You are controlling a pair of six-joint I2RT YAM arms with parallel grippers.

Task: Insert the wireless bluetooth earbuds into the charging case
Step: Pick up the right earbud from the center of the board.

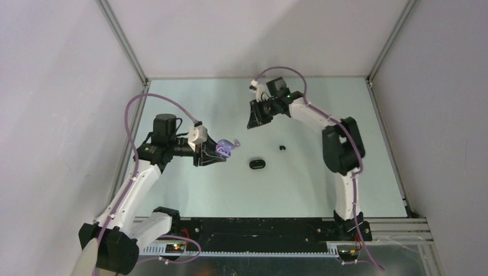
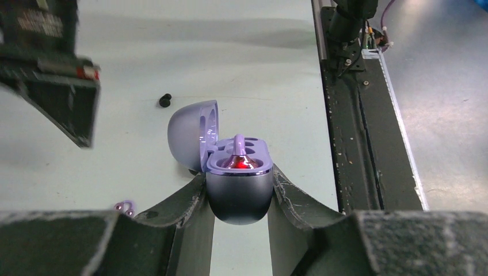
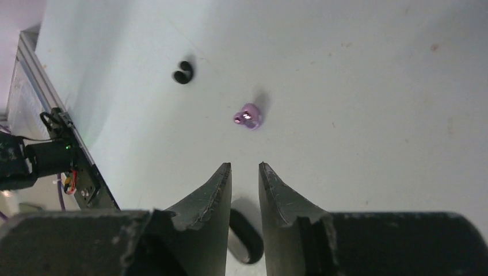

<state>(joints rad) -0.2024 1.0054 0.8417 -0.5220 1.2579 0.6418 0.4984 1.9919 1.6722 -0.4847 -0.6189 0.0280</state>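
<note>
My left gripper [image 2: 238, 173] is shut on the lower half of the lilac charging case [image 2: 239, 192], held upright above the table with its lid [image 2: 190, 133] swung open. One lilac earbud [image 2: 239, 156] sits in the near socket. A second lilac earbud [image 1: 236, 142] lies on the table just beyond the case, also seen as the lilac earbud [image 3: 248, 116]. A black earbud [image 1: 281, 148] rests further right. My right gripper [image 3: 244, 167] hangs high over the table's middle, its jaws slightly apart, open with nothing between them.
A black oval case [image 1: 257, 164] lies on the table between the arms, showing below my right fingers [image 3: 247, 244]. The black base rail [image 2: 368, 115] runs along the near edge. Metal frame posts [image 1: 124, 40] bound the table's sides.
</note>
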